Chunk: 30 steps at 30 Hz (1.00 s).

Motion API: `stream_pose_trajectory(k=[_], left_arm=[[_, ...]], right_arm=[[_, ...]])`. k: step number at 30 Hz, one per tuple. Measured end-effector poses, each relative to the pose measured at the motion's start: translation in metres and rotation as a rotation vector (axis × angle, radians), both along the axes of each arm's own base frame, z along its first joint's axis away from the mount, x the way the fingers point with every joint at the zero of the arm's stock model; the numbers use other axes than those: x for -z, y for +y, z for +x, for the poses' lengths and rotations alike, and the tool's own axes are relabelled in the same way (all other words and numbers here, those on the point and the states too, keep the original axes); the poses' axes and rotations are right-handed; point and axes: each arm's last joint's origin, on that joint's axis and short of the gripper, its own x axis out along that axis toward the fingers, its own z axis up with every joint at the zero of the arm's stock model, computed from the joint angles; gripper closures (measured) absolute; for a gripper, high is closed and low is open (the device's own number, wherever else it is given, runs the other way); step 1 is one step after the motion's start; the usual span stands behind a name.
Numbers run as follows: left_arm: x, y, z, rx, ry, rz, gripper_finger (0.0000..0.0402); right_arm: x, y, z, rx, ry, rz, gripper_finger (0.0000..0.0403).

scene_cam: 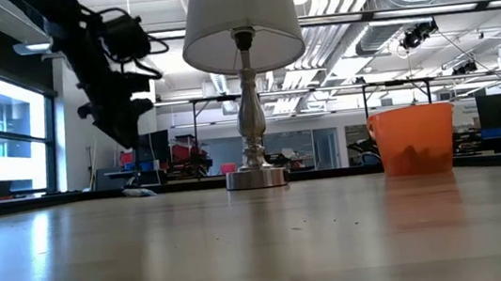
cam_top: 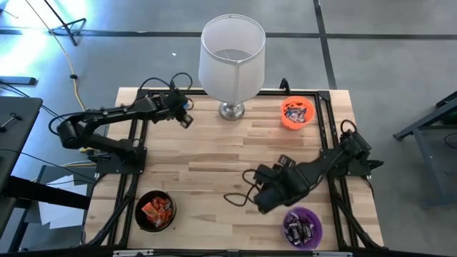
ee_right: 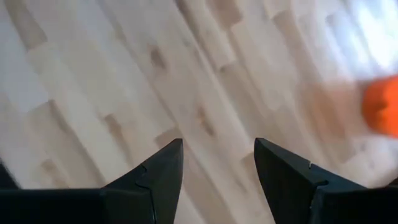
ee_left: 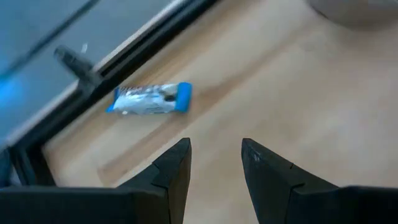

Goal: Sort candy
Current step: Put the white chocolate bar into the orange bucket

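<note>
Nearest me, the black bowl (cam_top: 155,210) and purple bowl (cam_top: 303,226) sit at the table's (cam_top: 214,164) front edge, each already heaped with candy, so most of the sorting looks done. Just behind the purple bowl, the right gripper (ee_right: 217,165) hangs over bare wood, fingers spread and empty, on the move. Farther back stand the orange bowl (cam_top: 297,113), also filled, and the lamp (cam_top: 230,61). At the far left, the left gripper (ee_left: 214,162) hovers with jaws partly apart, holding nothing, aimed toward one blue-and-silver bar (ee_left: 150,99) lying loose beside the table's black rail, probably the last stray.
</note>
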Motion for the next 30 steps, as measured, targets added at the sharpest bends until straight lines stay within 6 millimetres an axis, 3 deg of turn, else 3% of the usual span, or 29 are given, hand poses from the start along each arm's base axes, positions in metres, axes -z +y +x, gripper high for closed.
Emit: stream_pose_trajectory(k=[6, 10, 16, 24, 30], left_arm=[[0.019, 0.026, 0.001, -0.270, -0.113, -0.050, 0.0271], [0.028, 0.035, 0.002, -0.345, -0.156, -0.086, 0.0271], [0.029, 0.043, -0.002, -0.326, -0.138, -0.077, 0.0271], [0.032, 0.036, -0.005, 0.357, 0.344, -0.005, 0.0271], [0.032, 0.037, -0.006, 0.606, 0.532, 0.059, 0.0271]], right_arm=[[-0.003, -0.025, 0.000, -0.067, 0.024, -0.062, 0.0210], [0.004, -0.046, -0.016, -0.013, 0.067, -0.078, 0.0210], [0.013, -0.074, -0.049, 0.130, 0.061, -0.123, 0.0210], [0.023, -0.100, -0.095, 0.266, 0.019, -0.152, 0.0210], [0.031, -0.110, -0.112, 0.361, -0.005, -0.143, 0.0210]])
